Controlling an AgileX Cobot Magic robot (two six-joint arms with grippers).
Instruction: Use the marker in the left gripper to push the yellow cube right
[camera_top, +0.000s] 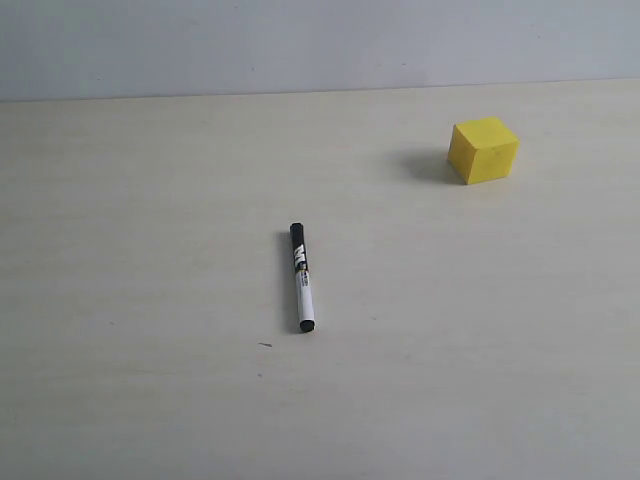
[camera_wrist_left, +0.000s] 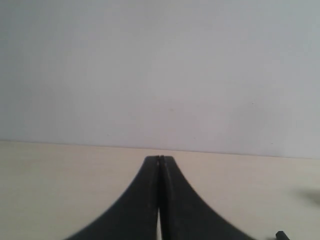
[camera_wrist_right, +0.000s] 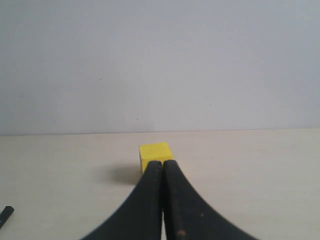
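The marker (camera_top: 301, 277) lies flat on the pale table near the middle, black cap toward the far side, held by nothing. Its black tip peeks into the left wrist view (camera_wrist_left: 282, 235) and the right wrist view (camera_wrist_right: 5, 216). The yellow cube (camera_top: 483, 149) sits at the far right; in the right wrist view the cube (camera_wrist_right: 154, 153) is just beyond the fingertips. My left gripper (camera_wrist_left: 160, 159) is shut and empty. My right gripper (camera_wrist_right: 163, 163) is shut too, with nothing in it. Neither arm shows in the exterior view.
The pale wooden table (camera_top: 150, 380) ends at a grey-white wall (camera_top: 300, 40) along the far edge. A tiny dark speck (camera_top: 265, 345) lies near the marker's near end.
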